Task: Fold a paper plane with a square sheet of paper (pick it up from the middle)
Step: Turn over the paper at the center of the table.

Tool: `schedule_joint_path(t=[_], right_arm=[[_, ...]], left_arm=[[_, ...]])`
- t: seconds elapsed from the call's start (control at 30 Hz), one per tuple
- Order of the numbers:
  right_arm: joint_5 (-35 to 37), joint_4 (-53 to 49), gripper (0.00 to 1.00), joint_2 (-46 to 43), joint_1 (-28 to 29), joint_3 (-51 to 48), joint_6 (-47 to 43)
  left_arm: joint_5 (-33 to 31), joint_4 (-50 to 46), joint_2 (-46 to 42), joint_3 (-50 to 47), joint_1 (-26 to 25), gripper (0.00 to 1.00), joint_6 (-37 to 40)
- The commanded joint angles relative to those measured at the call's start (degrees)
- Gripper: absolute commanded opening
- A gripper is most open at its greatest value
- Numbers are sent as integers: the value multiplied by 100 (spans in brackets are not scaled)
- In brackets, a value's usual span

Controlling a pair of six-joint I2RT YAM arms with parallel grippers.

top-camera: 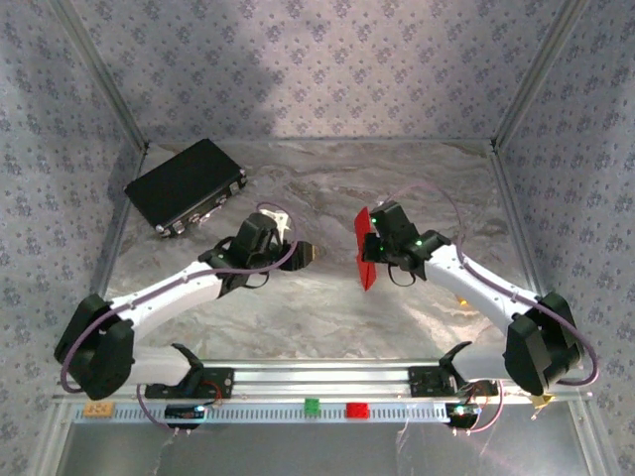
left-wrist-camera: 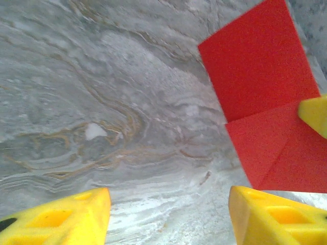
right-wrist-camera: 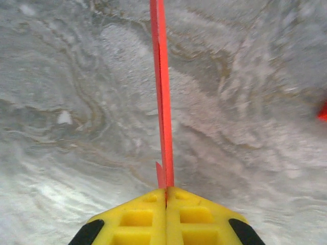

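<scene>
Paper: one thin bright red sheet of paper, folded with a crease across it, held upright mid-right over the grey marbled table.
Right gripper: one, yellow fingers pinching the sheet's edge.
Left gripper: one, fingers spread, near the sheet, apart from it.
Others: one flat black box; one small red block; one green block.

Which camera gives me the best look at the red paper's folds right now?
Left wrist: it faces the red paper broadside, crease visible. Right wrist sees the paper edge-on, pinched in the right gripper. Top external shows the paper small.
</scene>
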Motion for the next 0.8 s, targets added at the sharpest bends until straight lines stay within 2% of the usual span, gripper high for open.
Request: schedule_joint_path(t=[0.0,0.07,0.17,0.33,0.47,0.77], right_arm=[[1680,-1030,6,248,359,465,-301],[2249,-1320,6,472,589,674,-279],[2668,-1620,6,800,816,912,-210],[2741,-1638,6,1228,1051,1118,-191],[2803,-1693,7,1725,1305,1372,-218],[2507,-1837,9,2816,1741,2344,-253]], left_arm=[[-590,-146,-350,-182,112,65,-113],[-809,-242,-538,-286,186,67,-175],[-880,-318,-784,-468,366,70,-268],[-892,-373,-1244,-785,695,80,-499],[-1176,-594,-1587,-920,786,77,-518],[-1492,-927,-2190,-1033,843,77,-546]])
